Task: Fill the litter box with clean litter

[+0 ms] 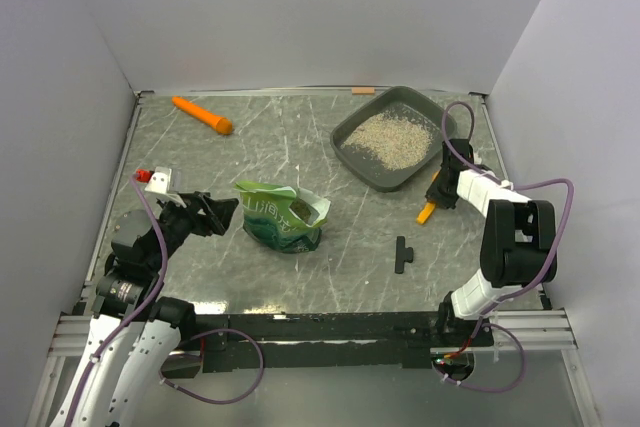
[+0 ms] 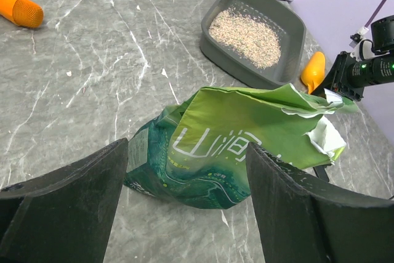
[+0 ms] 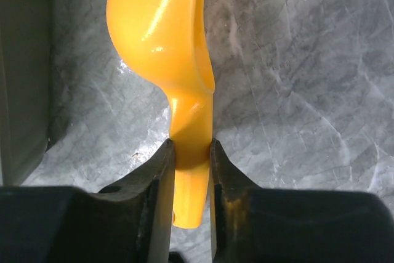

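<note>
Two claws, two different states. The right claw (image 1: 437,192) is pinched shut on the narrow handle of the orange scoop (image 1: 428,209), just beside the near right corner of the litter box (image 1: 352,155). Its wrist view shows both fingers (image 3: 157,177) pressed against the sides of the handle. The scoop's bowl reaches ahead over the desk (image 1: 300,277), and the box's dark wall runs down the left edge of that view. Whether the scoop rests on the desk or hangs just above it, I cannot tell.

The litter box sits toward the far right of the grey marbled desk, turned at an angle. The clean litter (image 1: 393,139) lies as a pale patch over the middle of the box floor, with bare dark plastic showing around it.

The left claw (image 1: 215,212) stands wide open and holds nothing. It is well to the left of the box and nearer the arm bases. The green bag (image 1: 283,215) lies between this claw and the box, crumpled, its torn mouth turned toward the box. In the left wrist view the bag sits just ahead of the spread fingers (image 2: 68,201), apart from them.

An orange tapered object (image 1: 202,114) lies well to the left of the box, close to the desk's far edge. A small black T-shaped piece (image 1: 402,254) lies on the near side of the box, nearer the arm bases than the scoop. A tan tab (image 1: 363,91) sits at the far edge, just behind the box.
</note>
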